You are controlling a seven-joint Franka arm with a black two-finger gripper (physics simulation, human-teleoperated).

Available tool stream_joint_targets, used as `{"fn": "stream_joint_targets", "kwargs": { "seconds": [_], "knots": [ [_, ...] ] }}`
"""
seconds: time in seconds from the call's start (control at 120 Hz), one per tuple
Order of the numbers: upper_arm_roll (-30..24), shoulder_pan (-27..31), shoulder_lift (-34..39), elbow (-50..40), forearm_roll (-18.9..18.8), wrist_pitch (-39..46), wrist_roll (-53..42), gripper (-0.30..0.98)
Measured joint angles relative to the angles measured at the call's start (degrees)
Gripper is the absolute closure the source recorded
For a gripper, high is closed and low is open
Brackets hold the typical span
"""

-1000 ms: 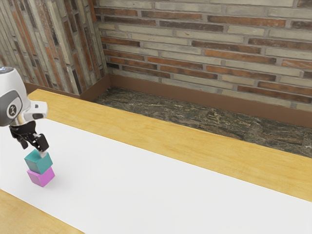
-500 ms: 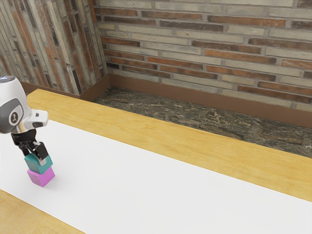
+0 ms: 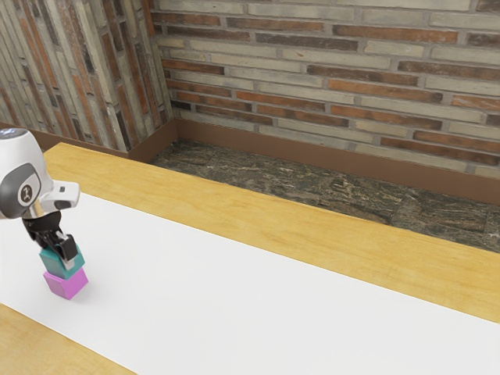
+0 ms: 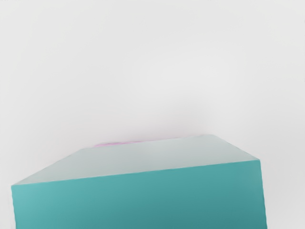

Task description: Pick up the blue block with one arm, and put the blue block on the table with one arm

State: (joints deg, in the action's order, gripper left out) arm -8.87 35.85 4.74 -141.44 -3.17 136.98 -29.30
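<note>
My gripper (image 3: 60,251) is down around the upper part of the teal-blue block (image 3: 62,266) near the exterior view's left edge; the block partly hides it, and its grip is unclear. The blue block rests on top of a magenta block (image 3: 67,284), slightly offset from it. Close under my hand in the wrist view lies the blue block (image 4: 143,202), with its teal top and a pale grey side face. A thin sliver of the magenta block (image 4: 114,143) peeks out past its edge.
The magenta block stands on the white strip (image 3: 234,305) of the table, which has yellow wooden borders (image 3: 258,203). Beyond the table are a dark stone floor (image 3: 312,187) and brick walls (image 3: 312,78).
My hand has come down from just above the stack to the level of the blue block. Both blocks have stayed where they were.
</note>
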Motion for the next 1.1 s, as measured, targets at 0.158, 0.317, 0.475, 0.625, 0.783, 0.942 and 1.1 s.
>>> {"fn": "stream_joint_targets", "kwargs": {
  "seconds": [0.158,0.317,0.475,0.625,0.783,0.942,1.1],
  "knots": [
    [-0.1,0.1,0.2,0.0,-0.2,0.2,0.0,0.3],
    [-3.2,0.2,2.2,1.0,-0.1,-0.3,0.1,0.32],
    [-7.8,-1.7,0.6,3.0,1.3,-0.7,0.3,0.32],
    [-9.0,-1.7,-3.4,4.5,1.9,-0.7,0.5,0.31],
    [-9.4,-2.8,-7.8,7.1,1.8,-0.6,0.8,0.31],
    [-9.5,-3.2,-10.9,8.8,1.6,-0.6,0.9,0.28],
    [-9.5,-3.1,-11.0,9.0,1.8,-0.7,0.6,0.15]
  ]
}}
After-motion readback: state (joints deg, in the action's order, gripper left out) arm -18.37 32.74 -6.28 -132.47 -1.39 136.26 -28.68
